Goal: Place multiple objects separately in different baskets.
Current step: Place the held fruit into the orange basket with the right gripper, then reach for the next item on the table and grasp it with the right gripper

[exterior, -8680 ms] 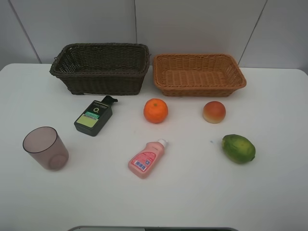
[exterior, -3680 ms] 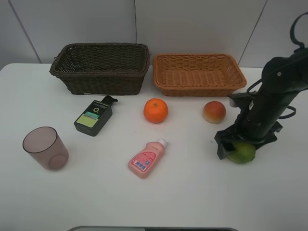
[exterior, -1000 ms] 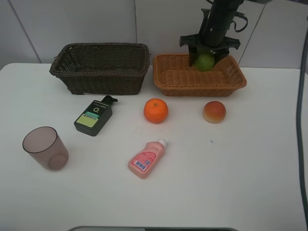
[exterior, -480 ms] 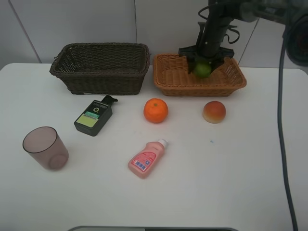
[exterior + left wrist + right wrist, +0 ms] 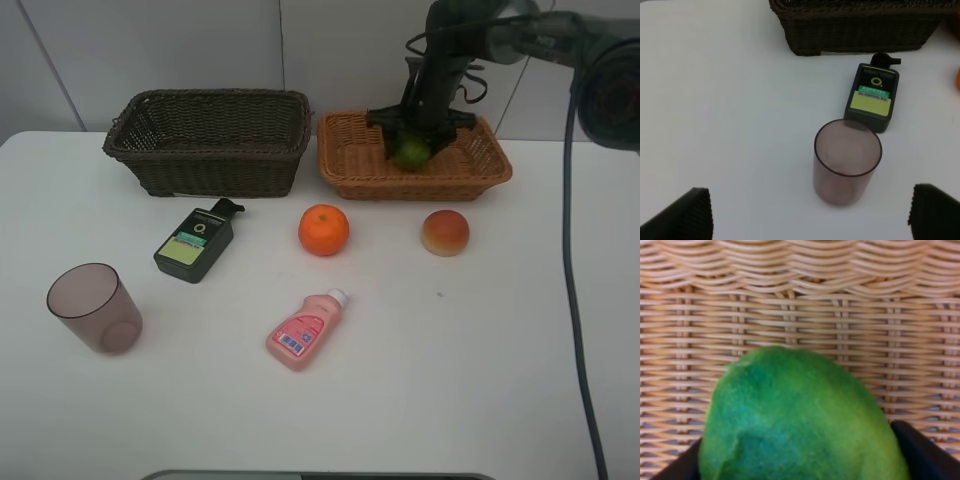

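Right wrist view: green mango (dimpled, matte) against tan basket.

The left basket and right basket stand side by side at the back of the table, with the mango inside the right one, toward its rear. Before them, left to right, lie the flat bottle, orange and peach. Nearer the front, the cup stands far left and the capped bottle lies before the orange.
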